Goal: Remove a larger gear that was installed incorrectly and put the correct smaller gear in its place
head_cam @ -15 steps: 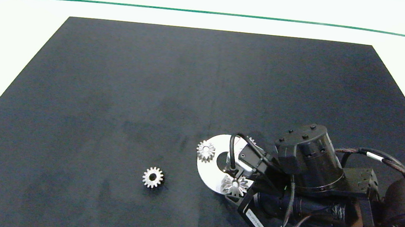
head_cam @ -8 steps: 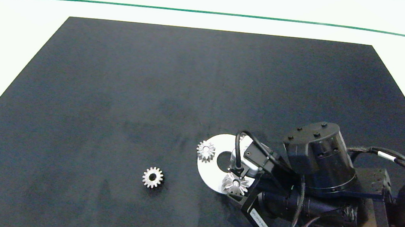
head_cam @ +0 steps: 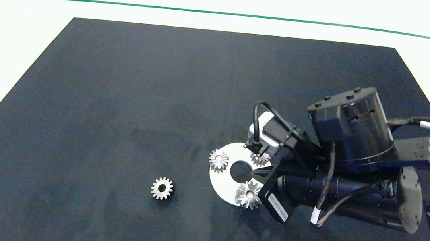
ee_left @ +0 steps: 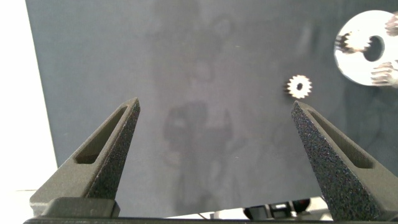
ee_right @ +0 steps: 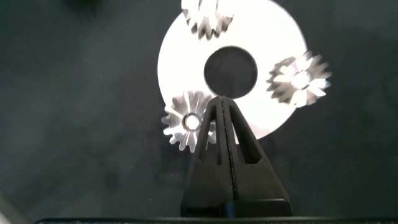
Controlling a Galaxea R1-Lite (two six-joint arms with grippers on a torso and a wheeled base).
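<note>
Fingers of the right gripper are pressed together, holding nothing, above the white disc, where the larger gear sits at the rim. Descending like that would likely shove this gear, its neighbours or the disc rather than grip it. The smaller gear lies apart on the mat, and the left gripper hangs splayed beyond.

Larger gear on disc near rim; smaller gear on mat, left of disc.

The right arm overhangs a white disc carrying seemingly 3 gears.
</note>
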